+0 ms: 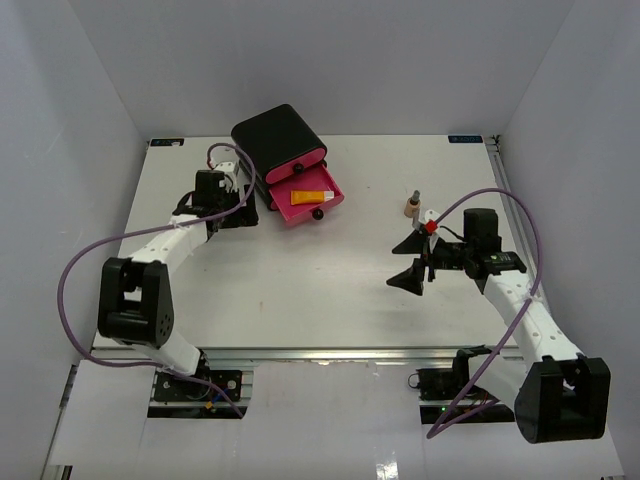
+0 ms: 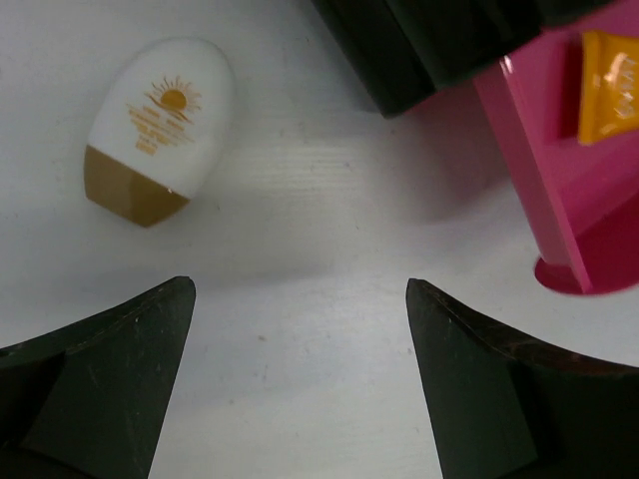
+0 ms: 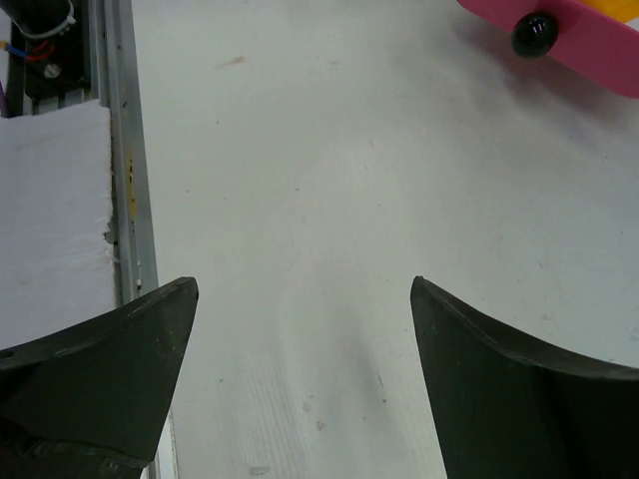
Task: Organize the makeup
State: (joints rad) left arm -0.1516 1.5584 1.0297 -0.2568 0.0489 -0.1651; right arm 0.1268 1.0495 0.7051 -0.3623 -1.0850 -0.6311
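Observation:
An orange squeeze tube [image 1: 305,196] lies in the open bottom pink drawer [image 1: 322,212] of the black box [image 1: 277,138]; the left wrist view catches the tube [image 2: 611,85] at its right edge. A small tan dark-capped bottle [image 1: 411,206] stands upright on the table, just behind my right gripper [image 1: 408,260]. That gripper [image 3: 305,289] is open over bare table. My left gripper [image 2: 300,299] is open too, low beside the box's left side [image 1: 236,212]. A white oval bottle with a gold-brown cap [image 2: 160,125] lies ahead of it to the left. No lipstick tubes show.
The open drawer's front and black knob [image 3: 534,32] lie far ahead of the right gripper. A metal rail [image 3: 120,150] and white foam [image 3: 50,200] mark the table's near edge. White walls enclose the table on three sides.

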